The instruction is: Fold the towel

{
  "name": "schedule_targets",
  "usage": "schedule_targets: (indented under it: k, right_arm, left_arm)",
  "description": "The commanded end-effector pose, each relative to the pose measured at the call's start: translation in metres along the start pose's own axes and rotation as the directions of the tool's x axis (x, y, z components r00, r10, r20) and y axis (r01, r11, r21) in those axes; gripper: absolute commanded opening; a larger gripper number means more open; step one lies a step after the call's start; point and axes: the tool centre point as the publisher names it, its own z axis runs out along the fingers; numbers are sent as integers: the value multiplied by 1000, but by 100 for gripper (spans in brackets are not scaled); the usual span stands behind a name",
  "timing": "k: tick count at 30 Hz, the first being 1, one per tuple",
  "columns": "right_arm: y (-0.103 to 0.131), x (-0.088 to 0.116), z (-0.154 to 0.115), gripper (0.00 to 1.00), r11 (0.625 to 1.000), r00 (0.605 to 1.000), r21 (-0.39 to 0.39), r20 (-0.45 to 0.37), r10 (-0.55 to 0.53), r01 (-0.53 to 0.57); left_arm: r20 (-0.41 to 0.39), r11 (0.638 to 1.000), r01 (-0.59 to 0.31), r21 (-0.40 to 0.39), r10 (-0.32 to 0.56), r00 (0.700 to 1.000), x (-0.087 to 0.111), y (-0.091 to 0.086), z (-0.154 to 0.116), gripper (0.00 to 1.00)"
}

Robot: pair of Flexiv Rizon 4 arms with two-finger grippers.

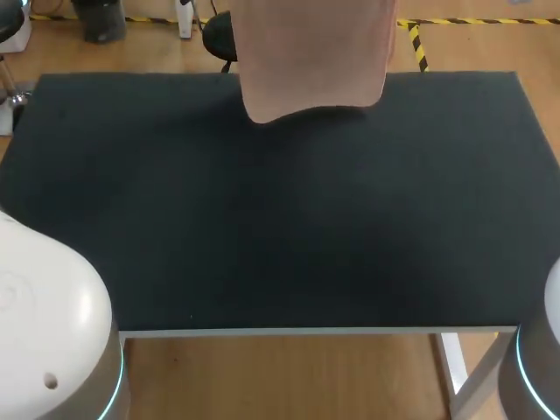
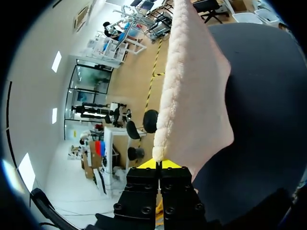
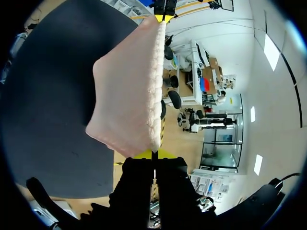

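Note:
A pale pink towel (image 1: 315, 57) hangs in the air over the far edge of the black table (image 1: 280, 219), its lower edge just above the tabletop. My left gripper (image 2: 159, 164) is shut on one top corner of the towel (image 2: 192, 96), which stretches away ahead of its fingers. My right gripper (image 3: 154, 155) is shut on the other top corner of the towel (image 3: 127, 100). At the far end of the stretched edge, the right wrist view shows my left gripper's yellow tips (image 3: 163, 17). Neither gripper shows in the head view.
The bases of my arms stand at the near left corner (image 1: 52, 332) and the near right corner (image 1: 534, 359). A white table frame (image 1: 306, 332) runs along the near edge.

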Motion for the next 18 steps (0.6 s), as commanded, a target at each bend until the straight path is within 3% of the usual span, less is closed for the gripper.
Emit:
schedule_targets:
  k: [1,6,13,18]
  right_arm:
    - [-1,31,-20,0,1000,1000,-24,-8,-2,2]
    - [-1,62,-34,0,999,999,-42,-37,9,-10]
    - [0,96,-53,0,997,997,-70,-74,32,-37]
    - [10,127,-60,0,994,992,-96,-119,39,-51]
  left_arm:
    - [-3,1000,2,27,-1,1000,32,14,-19,0]
    - [-44,996,14,85,-10,999,68,18,-42,0]
    - [-50,997,8,76,-5,999,106,18,-75,0]
    - [-103,995,28,94,-18,994,138,16,-85,0]
